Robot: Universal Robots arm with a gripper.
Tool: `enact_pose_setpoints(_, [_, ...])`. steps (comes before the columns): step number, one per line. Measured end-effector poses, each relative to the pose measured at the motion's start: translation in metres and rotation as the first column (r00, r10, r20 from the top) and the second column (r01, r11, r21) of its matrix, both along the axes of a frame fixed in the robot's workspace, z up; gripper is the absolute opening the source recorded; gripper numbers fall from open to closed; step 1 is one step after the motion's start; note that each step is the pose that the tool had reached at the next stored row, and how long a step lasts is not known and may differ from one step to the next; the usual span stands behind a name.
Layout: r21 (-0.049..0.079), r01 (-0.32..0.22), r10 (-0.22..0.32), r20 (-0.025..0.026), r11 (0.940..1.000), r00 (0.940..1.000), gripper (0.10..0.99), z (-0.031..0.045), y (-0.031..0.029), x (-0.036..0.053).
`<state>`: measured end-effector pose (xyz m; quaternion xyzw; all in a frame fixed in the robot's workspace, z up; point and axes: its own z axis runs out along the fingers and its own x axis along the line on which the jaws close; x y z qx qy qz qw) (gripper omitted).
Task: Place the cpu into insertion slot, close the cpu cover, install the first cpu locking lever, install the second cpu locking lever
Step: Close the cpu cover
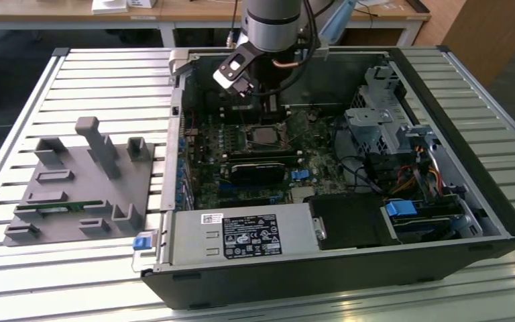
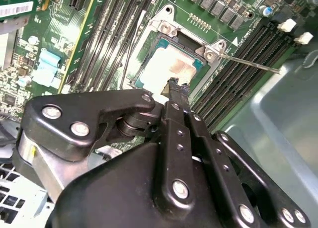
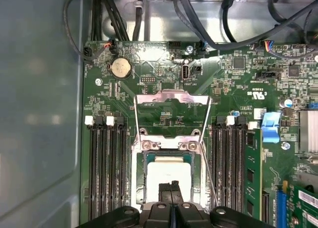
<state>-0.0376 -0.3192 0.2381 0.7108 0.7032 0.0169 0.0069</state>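
The cpu (image 3: 168,172) lies flat in the insertion slot (image 3: 144,159), its pale metal top facing up; in the second wrist view the cpu (image 2: 166,68) sits inside the slot's dark rim (image 2: 191,39). My gripper (image 3: 171,187) is shut with nothing between its fingers, its tips just over the chip's edge, as the second wrist view's gripper (image 2: 174,84) confirms. The cpu cover (image 3: 171,97) is swung open, away from the socket. A thin wire locking lever (image 3: 208,173) stands free beside the socket, also seen as lever (image 2: 248,63). In the exterior view my gripper (image 1: 273,111) hangs over the slot (image 1: 262,136).
Long black memory slots (image 3: 107,163) flank the socket on both sides. The case wall (image 3: 39,114) runs close by. A power supply (image 1: 239,236) and drive cage (image 1: 383,124) fill the case. A grey fixture block (image 1: 78,184) stands at the exterior view's left.
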Motion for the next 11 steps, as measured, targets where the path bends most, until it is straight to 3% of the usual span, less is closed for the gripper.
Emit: enact_pose_setpoints(11, [0.000,0.000,0.000,0.0000,1.0000,1.0000,0.106,0.0011,-0.0039,0.0000])
